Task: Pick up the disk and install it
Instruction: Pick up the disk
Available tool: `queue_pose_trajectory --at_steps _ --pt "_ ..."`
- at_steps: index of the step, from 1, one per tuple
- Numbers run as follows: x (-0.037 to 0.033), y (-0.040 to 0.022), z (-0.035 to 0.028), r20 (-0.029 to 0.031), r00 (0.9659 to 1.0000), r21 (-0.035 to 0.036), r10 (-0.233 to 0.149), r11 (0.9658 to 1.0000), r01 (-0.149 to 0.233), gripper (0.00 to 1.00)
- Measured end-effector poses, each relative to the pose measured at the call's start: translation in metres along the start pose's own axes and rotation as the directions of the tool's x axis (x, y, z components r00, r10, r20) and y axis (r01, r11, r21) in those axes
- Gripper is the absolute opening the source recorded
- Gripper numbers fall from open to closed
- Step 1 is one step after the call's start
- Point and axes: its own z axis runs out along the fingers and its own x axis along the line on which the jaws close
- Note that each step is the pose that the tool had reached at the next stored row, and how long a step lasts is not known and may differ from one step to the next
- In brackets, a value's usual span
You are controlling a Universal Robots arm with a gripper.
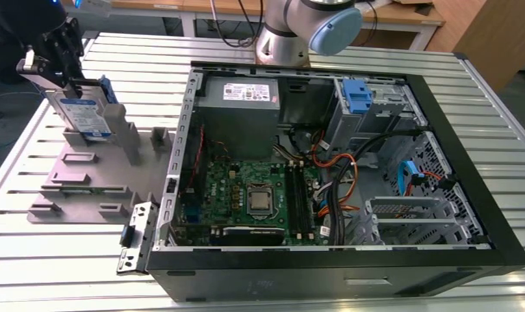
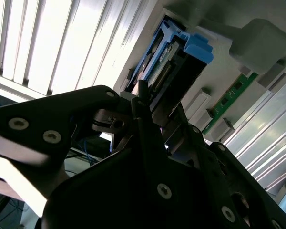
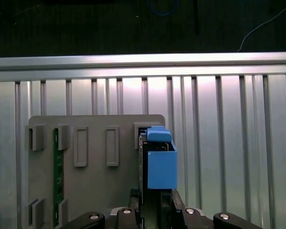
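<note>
The gripper (image 3: 156,202) has its jaws closed on the upper end of the disk (image 1: 83,112), one on each flat face, with no gap visible in the first wrist view. The disk stands on edge in a slot of the grey fixture plate (image 1: 80,172), its blue carrier (image 3: 161,167) wrapping the narrow edges, and appears seated rather than lifted.

As a metal-cased drive it is likely rigid and fairly heavy for its size. Its smooth faces could slip under a light pinch, and a knock would probably harm it. A firm hold across the flat faces near the end, clear of the connector edge and the springy plastic rails, looks soundest.

A thin green board (image 3: 58,176) sits in another slot of the plate. The plate lies on the ribbed metal counter (image 1: 63,260). In the exterior view the open computer case (image 1: 470,162) lies toward 3 o'clock from the disk. At about 1 o'clock within the case a bare blue bracket (image 1: 356,96) occupies the drive bay, beside the grey power supply (image 1: 245,97).
</note>
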Motion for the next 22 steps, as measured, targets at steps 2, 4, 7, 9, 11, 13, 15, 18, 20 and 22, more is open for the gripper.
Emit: queue_pose_trajectory --at_steps 2,4,7,9,11,13,15,18,20,22 --pt "0.0 0.0 0.0 -0.0004 1.0 0.0 -0.001 1.0 0.001 0.35" --pt "0.0 0.0 0.0 -0.0008 1.0 0.0 -0.002 1.0 0.002 0.35" --pt "0.0 0.0 0.0 -0.001 1.0 -0.0002 -0.007 1.0 0.007 0.35" --pt "0.0 0.0 0.0 -0.0011 0.9999 -0.0004 -0.012 0.9999 0.012 0.35" --pt "0.0 0.0 0.0001 -0.0011 0.9999 -0.0005 -0.015 0.9999 0.015 0.35" --pt "0.0 0.0 0.0 -0.0011 0.9999 -0.0006 -0.015 0.9999 0.015 0.35" --pt "0.0 0.0 0.0001 -0.0011 0.9999 -0.0005 -0.015 0.9999 0.015 0.35" --pt "0.0 0.0 0.0 -0.0011 0.9999 -0.0005 -0.015 0.9999 0.015 0.35" --pt "0.0 0.0 0.0 -0.0011 0.9999 -0.0006 -0.015 0.9999 0.015 0.35" --pt "0.0 0.0 0.0 -0.0011 0.9999 -0.0005 -0.015 0.9999 0.015 0.35"
